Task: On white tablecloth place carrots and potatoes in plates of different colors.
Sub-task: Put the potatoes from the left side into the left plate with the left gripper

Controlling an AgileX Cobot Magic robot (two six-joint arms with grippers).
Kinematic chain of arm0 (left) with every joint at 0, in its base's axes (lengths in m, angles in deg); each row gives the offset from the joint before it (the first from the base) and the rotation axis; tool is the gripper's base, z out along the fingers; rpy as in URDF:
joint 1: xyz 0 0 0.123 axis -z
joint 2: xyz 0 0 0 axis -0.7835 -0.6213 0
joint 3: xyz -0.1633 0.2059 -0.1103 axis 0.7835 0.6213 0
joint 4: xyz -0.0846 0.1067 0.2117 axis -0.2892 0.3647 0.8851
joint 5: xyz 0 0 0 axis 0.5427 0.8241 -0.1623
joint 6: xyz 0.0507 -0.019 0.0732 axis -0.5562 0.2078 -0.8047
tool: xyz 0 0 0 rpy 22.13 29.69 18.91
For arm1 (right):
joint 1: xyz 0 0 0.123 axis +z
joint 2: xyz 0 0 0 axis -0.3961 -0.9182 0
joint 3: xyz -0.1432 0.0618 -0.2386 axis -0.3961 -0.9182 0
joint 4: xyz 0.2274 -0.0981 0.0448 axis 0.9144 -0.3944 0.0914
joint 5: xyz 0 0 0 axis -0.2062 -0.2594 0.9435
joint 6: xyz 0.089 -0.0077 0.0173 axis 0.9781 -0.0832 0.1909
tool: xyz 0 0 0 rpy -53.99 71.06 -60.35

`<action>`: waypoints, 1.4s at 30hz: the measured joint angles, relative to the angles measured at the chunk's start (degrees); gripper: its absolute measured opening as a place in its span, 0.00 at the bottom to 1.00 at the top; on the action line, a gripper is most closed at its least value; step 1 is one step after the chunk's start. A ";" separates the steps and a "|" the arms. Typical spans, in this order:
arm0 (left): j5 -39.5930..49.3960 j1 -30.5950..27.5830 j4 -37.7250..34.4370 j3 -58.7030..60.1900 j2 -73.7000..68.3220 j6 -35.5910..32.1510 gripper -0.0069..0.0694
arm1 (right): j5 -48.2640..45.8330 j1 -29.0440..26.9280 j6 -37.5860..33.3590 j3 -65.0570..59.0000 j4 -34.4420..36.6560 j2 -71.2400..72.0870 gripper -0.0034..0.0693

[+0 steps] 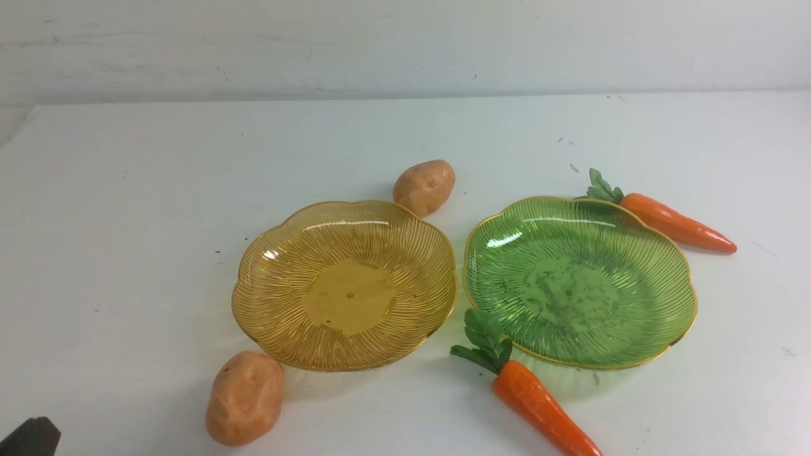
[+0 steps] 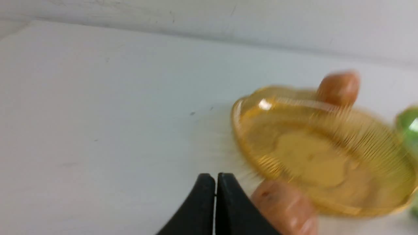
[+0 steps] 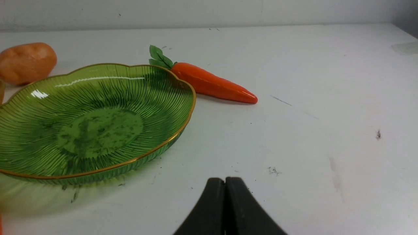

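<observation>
On the white tablecloth [image 1: 127, 190] an amber-yellow plate [image 1: 345, 285] and a green plate [image 1: 580, 282] sit side by side, both empty. One potato [image 1: 424, 185] lies behind the amber plate, another potato [image 1: 245, 397] at its near left. One carrot [image 1: 675, 221] lies behind the green plate to the right, a second carrot [image 1: 538, 405] in front of it. My left gripper [image 2: 215, 178] is shut and empty, just short of the near potato [image 2: 284, 205]; its tip [image 1: 28, 437] shows at the front view's lower left corner. My right gripper [image 3: 225, 181] is shut and empty, near the green plate [image 3: 91, 120].
A white wall [image 1: 405, 44] rises behind the table's far edge. Bare cloth stretches to the left of the amber plate and to the right of the green plate [image 3: 326, 98]. Small dark specks dot the cloth.
</observation>
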 joint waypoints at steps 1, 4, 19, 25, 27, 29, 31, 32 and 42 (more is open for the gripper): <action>-2.30 0.00 -4.04 0.00 0.00 1.61 0.09 | 0.00 0.00 0.00 0.00 0.00 0.00 0.03; -8.72 0.00 -14.69 0.00 0.00 3.61 0.09 | 0.00 0.00 0.00 0.00 -0.19 0.00 0.03; 20.91 0.06 -12.38 -34.55 -27.96 -8.79 0.09 | 19.41 0.05 8.20 -0.25 21.14 0.02 0.03; 38.15 0.06 -10.48 -42.39 -55.94 -16.58 0.09 | 20.59 0.12 9.76 -0.36 21.85 0.02 0.03; 39.98 0.40 -9.95 -44.81 -62.93 -18.63 0.09 | 16.71 0.91 10.88 0.73 22.86 0.02 0.03; 41.51 3.05 -7.41 -48.31 -68.37 -19.12 0.09 | 7.73 2.75 10.96 5.67 23.70 -0.10 0.03; 41.98 6.49 -4.70 -50.35 -70.65 -17.68 0.09 | -0.39 4.87 9.24 13.05 23.96 -2.59 0.03; 42.29 8.37 -3.02 -51.15 -71.65 -15.52 0.09 | -4.50 5.97 6.79 16.97 23.96 -5.83 0.03; 44.89 15.51 11.35 -56.78 -84.10 -1.51 0.31 | -31.35 10.21 -15.79 35.40 28.63 -33.54 0.03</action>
